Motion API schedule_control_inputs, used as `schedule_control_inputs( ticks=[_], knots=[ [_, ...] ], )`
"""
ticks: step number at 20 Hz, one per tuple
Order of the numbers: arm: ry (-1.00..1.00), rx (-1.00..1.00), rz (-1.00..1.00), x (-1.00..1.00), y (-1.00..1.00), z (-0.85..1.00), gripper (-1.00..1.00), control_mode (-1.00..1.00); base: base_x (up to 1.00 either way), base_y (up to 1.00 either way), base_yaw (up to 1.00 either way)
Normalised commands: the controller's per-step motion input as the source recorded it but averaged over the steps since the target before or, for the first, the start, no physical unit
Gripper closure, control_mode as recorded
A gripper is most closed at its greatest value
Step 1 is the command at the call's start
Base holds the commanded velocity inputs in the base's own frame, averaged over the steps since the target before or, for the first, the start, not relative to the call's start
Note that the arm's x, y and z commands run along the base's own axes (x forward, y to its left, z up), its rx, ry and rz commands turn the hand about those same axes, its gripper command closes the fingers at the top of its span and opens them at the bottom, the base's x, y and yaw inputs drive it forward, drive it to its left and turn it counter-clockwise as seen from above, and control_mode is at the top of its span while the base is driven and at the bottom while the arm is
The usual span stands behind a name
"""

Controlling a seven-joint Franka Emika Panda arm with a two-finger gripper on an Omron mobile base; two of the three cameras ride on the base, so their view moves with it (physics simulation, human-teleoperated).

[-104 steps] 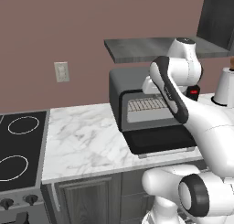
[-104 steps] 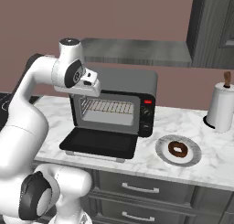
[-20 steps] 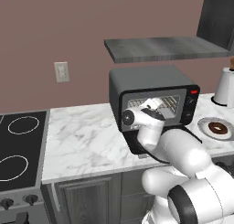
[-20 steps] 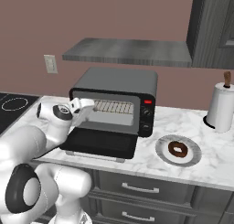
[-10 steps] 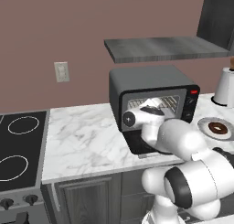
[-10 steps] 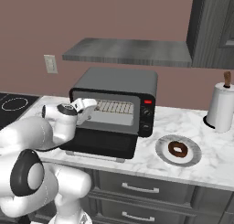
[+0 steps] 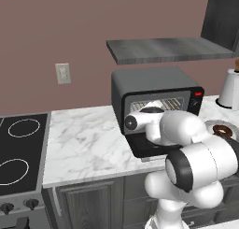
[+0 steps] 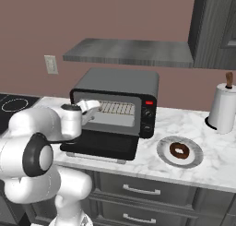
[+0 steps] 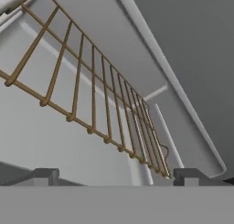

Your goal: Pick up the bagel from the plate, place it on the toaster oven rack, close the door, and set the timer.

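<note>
Left base view: toaster oven on the marble bench, door dropped open; arm folded low in front of it. Bagel on plate at far right, well apart from the hand.

Right base view: hand at the oven's left front, over the open door; bagel on plate right of oven.

Hand view: fingers spread wide, empty; rack runs diagonally just ahead, inside the cavity.

arm folded low, reaching forward; gripper jaws spread wide, holding nothing.
</note>
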Motion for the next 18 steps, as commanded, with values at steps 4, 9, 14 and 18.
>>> schedule_control_inputs(
  ticks=[4,9,14,18],
  knots=[
    [-0.01,0.0,0.0,0.24,0.0,-0.03,-1.0,-1.0,0.0,0.0,0.0],
    [0.0,0.0,0.0,0.25,0.0,-0.04,-1.0,-1.0,0.0,0.0,0.0],
    [0.0,0.0,0.0,0.21,-0.01,-0.1,-1.0,-1.0,0.0,0.0,0.0],
    [-0.02,0.0,0.0,0.12,-0.11,-0.19,-1.0,-1.0,0.0,0.0,0.0]
  ],
)
